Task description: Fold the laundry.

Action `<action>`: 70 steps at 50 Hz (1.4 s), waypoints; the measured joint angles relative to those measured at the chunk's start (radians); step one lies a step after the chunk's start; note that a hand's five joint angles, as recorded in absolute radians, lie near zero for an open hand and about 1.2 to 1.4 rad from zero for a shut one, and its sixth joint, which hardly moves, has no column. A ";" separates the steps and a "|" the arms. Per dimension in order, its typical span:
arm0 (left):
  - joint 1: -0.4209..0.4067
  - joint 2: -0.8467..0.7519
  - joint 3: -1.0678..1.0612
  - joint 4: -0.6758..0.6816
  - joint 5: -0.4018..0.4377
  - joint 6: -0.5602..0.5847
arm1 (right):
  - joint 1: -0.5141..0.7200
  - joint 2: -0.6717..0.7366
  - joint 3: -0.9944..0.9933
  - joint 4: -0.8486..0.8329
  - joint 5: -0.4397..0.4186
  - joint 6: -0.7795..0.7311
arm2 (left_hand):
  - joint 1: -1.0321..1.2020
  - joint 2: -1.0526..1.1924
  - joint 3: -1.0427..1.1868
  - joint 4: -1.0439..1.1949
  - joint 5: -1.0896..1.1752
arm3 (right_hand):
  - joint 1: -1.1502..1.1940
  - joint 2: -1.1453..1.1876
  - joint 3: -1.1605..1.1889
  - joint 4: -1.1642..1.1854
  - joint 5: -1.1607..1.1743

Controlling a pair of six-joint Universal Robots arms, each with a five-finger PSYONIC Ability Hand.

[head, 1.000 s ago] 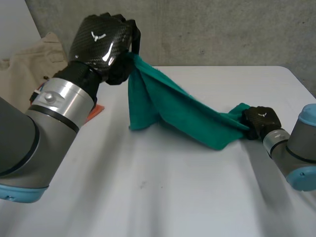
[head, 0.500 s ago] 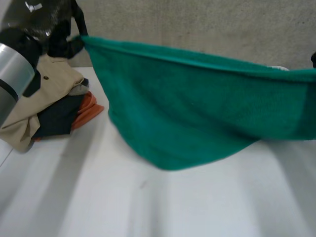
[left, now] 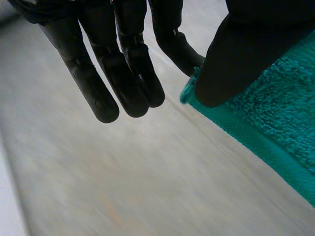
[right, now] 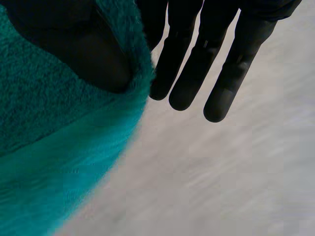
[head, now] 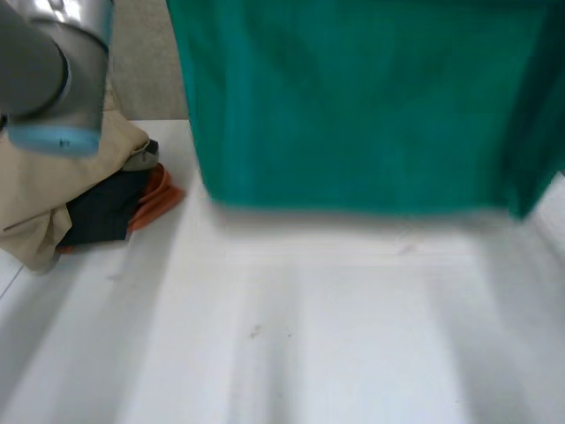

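Head view: the green towel (head: 353, 97) hangs spread wide as a flat sheet, up off the tabletop (head: 309, 336). Its lower edge runs roughly level and is blurred. That edge clears the surface. The right side of the towel turns back on itself in a darker fold.

Left arm (head: 53, 71) is raised high beside the towel's left edge.

Left wrist view: the left hand (left: 123, 73) has the towel's corner pinched between its thumb (left: 236, 59) and the nearest finger. The rest of its fingers (left: 93, 83) are straight and close together, holding nothing, with the tabletop well below them. The towel's hemmed edge runs away from the thumb.

Right wrist view: the right hand (right: 216, 59) is clamped on the towel the same way. Its thumb (right: 74, 44) presses into the pile of the cloth against the nearest finger, whose tip is hidden behind the towel's edge. The other fingers point outward and slightly up, side by side, free of the cloth.

A pile of clothes (head: 53, 194) sits at the left edge of the tabletop, apart from the towel: a beige garment on top, something dark under it, orange cloth showing at its side.
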 measured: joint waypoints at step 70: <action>0.011 0.103 -0.818 -0.024 0.059 -0.007 | -0.014 0.350 0.311 0.170 -0.176 -0.201 | 0.000 0.000 0.000 0.000 0.006 | -0.405 -0.478 -0.474 -0.481 -0.466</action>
